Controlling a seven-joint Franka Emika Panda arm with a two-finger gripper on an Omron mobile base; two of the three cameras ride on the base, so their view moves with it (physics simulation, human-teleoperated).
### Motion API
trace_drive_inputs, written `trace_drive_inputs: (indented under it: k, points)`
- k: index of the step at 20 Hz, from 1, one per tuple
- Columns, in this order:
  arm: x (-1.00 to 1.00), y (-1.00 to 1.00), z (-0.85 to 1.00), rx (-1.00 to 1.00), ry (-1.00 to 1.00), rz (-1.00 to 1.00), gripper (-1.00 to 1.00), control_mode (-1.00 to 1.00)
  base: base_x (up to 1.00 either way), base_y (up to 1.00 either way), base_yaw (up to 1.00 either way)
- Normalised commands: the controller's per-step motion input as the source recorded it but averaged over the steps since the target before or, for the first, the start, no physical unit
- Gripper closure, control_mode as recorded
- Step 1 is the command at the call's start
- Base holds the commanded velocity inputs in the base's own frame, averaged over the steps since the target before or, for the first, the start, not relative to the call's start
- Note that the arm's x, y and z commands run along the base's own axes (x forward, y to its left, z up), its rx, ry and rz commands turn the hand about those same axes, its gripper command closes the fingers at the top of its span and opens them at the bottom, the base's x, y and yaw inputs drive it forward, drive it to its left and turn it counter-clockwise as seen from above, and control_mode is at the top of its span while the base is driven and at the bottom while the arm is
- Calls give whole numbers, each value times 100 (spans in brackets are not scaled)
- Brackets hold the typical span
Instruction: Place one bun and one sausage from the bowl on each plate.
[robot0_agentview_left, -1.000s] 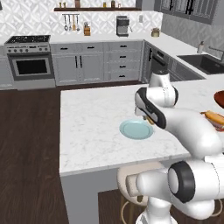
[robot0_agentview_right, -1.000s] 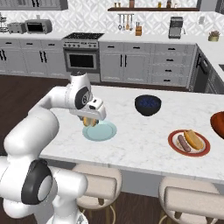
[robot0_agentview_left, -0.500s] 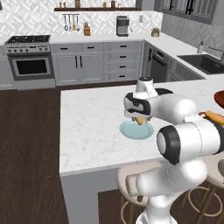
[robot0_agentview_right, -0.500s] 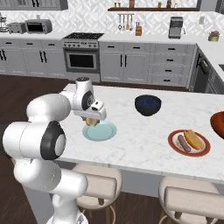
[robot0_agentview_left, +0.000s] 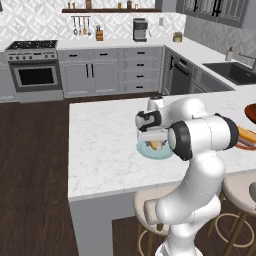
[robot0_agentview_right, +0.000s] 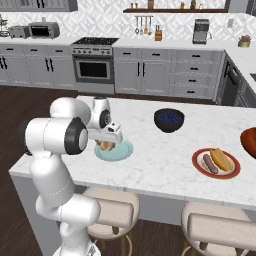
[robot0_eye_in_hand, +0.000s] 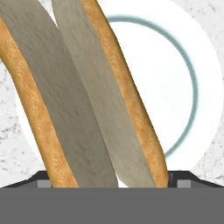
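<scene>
Bun first: the split golden-brown hot-dog bun (robot0_eye_in_hand: 87, 96) sits clamped in my end effector (robot0_agentview_right: 106, 143), running from the bottom centre to the upper left of the hand view, directly over the plain pale blue-green round plate (robot0_eye_in_hand: 192, 87). In the right base view that plate (robot0_agentview_right: 123, 152) lies at centre left on the white marble bench (robot0_agentview_right: 165, 170), with the bun (robot0_agentview_right: 105, 145) just above it; I cannot tell whether it touches yet.

I judge this as the placing step for the second plate's bun. The red-brown-rimmed plate with a cream centre (robot0_agentview_right: 197, 165), at lower right of that view, already carries a bun (robot0_agentview_right: 221, 159) and a sausage (robot0_agentview_right: 210, 164). Next I should lower until the bun rests on the plate, open the fingers, lift straight up, then go for a sausage from the wide reddish-brown wooden bowl (robot0_agentview_right: 249, 141) at the right edge of the frame.

Room is fair: the pale plate lies near the bench's front edge, so I would keep the release centred. The small deep dark blue-black bowl (robot0_agentview_right: 168, 120) stands well apart, behind the travel path toward the wooden bowl; the filled plate lies between.
</scene>
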Motion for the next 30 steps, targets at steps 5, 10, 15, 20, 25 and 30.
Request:
trace_drive_inputs:
  k: [5,10,15,20,25,30]
  points:
    - [2,2,-25,0,0,0,100,-100,0,0,0]
    - [19,5,-24,0,0,0,100,-100,0,0,0]
    - [0,2,-18,0,3,0,100,-100,0,0,0]
    - [0,1,-2,0,0,0,-100,-100,0,0,0]
    - [0,0,0,0,0,0,-100,-100,0,0,0]
    - [0,3,2,0,0,0,-100,-100,0,0,0]
